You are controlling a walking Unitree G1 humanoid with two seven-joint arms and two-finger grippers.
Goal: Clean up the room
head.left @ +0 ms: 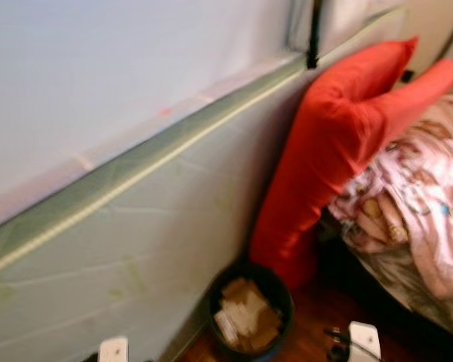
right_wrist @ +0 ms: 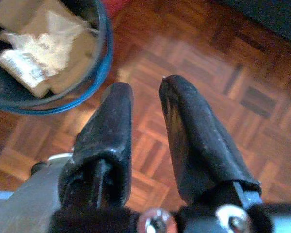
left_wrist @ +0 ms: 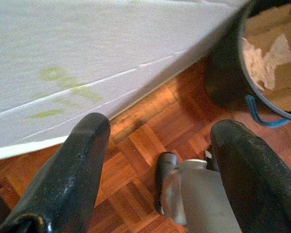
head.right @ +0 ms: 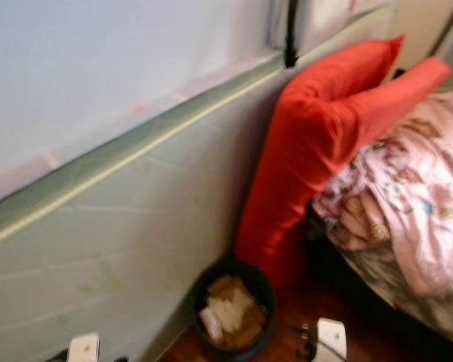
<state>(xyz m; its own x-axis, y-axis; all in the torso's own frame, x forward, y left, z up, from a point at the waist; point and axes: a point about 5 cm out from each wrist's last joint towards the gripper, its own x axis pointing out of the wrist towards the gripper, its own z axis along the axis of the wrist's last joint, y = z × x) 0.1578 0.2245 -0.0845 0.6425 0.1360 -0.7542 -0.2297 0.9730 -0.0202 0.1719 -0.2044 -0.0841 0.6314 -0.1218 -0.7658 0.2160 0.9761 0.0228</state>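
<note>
Dark round bin [head.left: 249, 313] on the parquet floor [right_wrist: 208, 87], close against the pale wall [head.left: 136, 249], part-filled with cardboard and crumpled paper [head.left: 245, 313]; blue band around its rim in the wrist views. Just behind it, leaning on the wall, a long red pillow [head.left: 325, 151]. Beside that, to the right, a bed heaped with a pink patterned blanket [head.left: 419, 204]. Left gripper [left_wrist: 155, 165] low over the floor near the bin, fingers spread wide, grasping nothing. Right gripper [right_wrist: 145, 121] also above the parquet by the bin, fingers slightly parted and empty.
</note>
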